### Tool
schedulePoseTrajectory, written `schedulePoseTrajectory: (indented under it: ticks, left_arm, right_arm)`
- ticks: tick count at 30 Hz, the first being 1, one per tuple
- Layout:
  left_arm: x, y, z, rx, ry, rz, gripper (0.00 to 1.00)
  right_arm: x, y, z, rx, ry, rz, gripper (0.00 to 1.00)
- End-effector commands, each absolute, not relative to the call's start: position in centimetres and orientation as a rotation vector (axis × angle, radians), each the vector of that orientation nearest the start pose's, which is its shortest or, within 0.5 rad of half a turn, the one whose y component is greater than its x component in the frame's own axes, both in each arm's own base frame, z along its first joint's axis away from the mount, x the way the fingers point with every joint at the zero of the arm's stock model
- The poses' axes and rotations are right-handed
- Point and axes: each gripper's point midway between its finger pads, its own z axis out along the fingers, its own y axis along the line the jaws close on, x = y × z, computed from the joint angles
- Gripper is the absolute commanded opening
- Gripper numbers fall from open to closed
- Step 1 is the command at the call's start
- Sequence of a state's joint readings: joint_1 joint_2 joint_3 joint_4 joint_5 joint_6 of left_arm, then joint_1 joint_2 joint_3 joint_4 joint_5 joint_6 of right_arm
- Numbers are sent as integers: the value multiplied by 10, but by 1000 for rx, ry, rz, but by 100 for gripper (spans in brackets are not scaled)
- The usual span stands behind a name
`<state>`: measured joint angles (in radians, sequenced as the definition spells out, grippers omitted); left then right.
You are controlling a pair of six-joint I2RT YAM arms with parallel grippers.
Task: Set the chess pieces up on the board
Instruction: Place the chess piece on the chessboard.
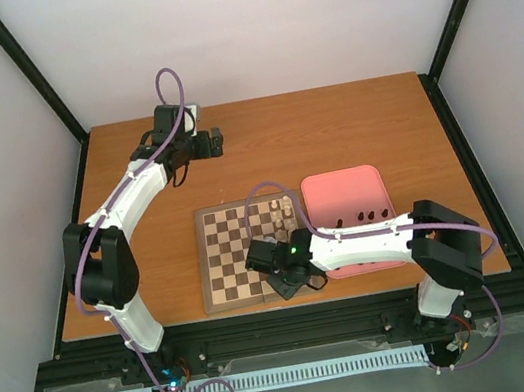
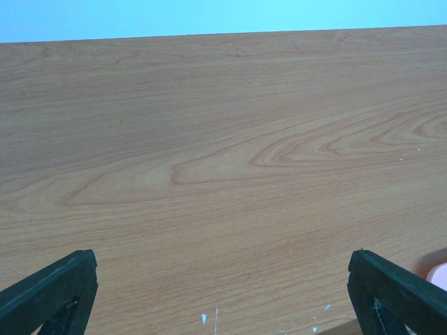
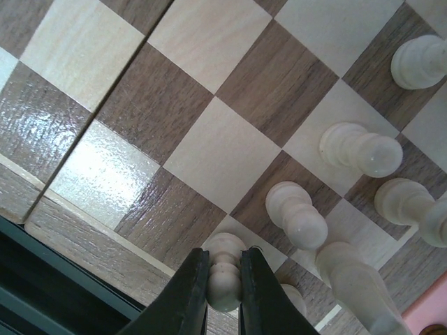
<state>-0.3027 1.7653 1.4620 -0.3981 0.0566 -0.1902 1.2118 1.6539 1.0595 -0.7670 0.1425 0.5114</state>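
**Cream piece gripped at the board's edge**

Pinched between the narrowed fingers (image 3: 187, 296) of the right hand (image 3: 225, 279), a cream piece (image 3: 225, 244) is held upright over the border of the board (image 3: 209, 146). Whether its base touches cannot be told. At the far left, the left hand (image 1: 218, 143) is spread wide above bare bench (image 1: 352, 129), with nothing in it. The board is laid at the bench's front edge, with other cream pieces (image 1: 284, 214) grouped at its right side. The held piece is best lowered onto the middle of its square and released only once seated flat, with the neighbours left untouched. Just beside the board on the right, a pink tray (image 1: 340, 178) is seen, with a few dark pieces (image 1: 367, 215) lying in it.
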Motion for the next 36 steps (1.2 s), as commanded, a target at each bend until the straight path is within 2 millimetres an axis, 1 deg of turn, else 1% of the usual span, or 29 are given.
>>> schedulePoseTrajectory:
  ticks: [1,7,14,23,27,29,32,36]
  left_arm:
    - [490,-161,218,142,2241,-345,100]
    - [490,-162,218,144,2242,-345,100]
    - [490,-161,218,142,2241,-344,100]
    - [490,-161,220,143,2239,-348,100]
    - [490,-162,219,143,2239,-348,100]
    - [490,-161,220,142,2238,-347,100]
    - [490,-161,220,141,2238,-347,100]
    - [490,-161,219,143,2240,-345,100]
  right_arm:
    - [138,297,46,-960,2733,59,9]
    - [139,293,46,-950,2734,37,10]
    - [137,293,45,-954,2745,42,12]
    - [134,287,45,-949,2752,21,12]
    - [134,289,46,-953,2746,29,17]
    - [134,291,47,-959,2739,33,22]
    - [134,294,50,-971,2728,44,24]
    - [133,302,63,-986,2695,81,29]
